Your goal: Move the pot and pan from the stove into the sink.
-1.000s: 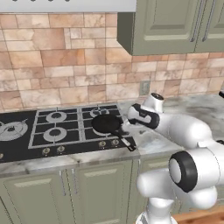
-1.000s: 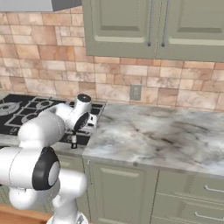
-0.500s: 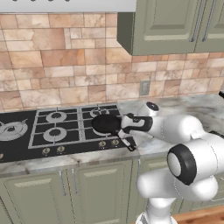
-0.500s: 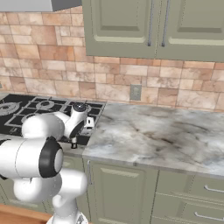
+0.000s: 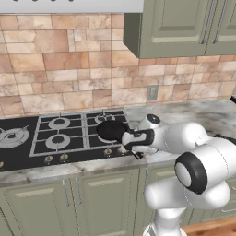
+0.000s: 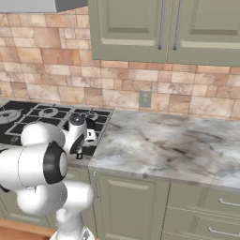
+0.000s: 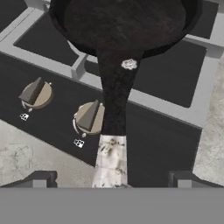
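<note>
Hovering low over the stove's (image 5: 55,138) front right corner, the gripper (image 7: 111,181) is spreading its jaws wide, one fingertip on each side of the pan's (image 7: 124,26) handle. The pan is sitting on the grate above two knobs (image 7: 89,116).

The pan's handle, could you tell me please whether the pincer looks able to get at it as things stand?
Probably yes. The pincer is open, one fingertip on either side of the handle of the pan, which runs straight toward it over the stove front, and nothing lies between them.

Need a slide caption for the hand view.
Open gripper straddling the shallow black frying pan's long handle, above the black glass cooktop.
</note>
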Robot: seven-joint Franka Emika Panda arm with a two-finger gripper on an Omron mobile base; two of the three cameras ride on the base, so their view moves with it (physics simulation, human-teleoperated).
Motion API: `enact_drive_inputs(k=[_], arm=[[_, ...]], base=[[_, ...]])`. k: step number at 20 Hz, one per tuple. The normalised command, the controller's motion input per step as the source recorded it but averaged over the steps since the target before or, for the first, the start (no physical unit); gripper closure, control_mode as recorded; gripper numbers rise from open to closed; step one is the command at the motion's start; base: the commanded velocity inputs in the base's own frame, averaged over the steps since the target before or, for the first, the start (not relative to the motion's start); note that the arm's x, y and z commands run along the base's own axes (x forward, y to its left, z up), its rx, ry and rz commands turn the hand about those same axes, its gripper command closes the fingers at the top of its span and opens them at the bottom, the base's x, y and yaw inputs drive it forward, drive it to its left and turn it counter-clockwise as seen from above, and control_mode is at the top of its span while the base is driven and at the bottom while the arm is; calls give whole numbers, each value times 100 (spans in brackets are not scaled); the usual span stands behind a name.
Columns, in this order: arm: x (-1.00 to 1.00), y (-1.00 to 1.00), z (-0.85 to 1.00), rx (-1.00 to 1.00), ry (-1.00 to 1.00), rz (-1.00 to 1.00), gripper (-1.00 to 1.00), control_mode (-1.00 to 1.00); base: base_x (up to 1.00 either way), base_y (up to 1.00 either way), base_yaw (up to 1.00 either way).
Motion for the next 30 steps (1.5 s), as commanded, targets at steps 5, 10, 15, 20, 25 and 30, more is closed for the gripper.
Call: enact_drive_inputs(k=[5,10,15,20,25,30], arm=[[0,0,0,0,0,0,-100,-100],[0,-3,-24,0,0,0,-100,-100],[0,-2,-30,0,0,0,-100,-100],[0,-1,-29,0,0,0,-100,-100],[0,0,-5,0,0,0,100,-100],[0,0,11,0,0,0,100,-100]], base=[[0,0,0],[0,0,0],[0,0,0],[0,0,0],[0,0,0],[0,0,0]])
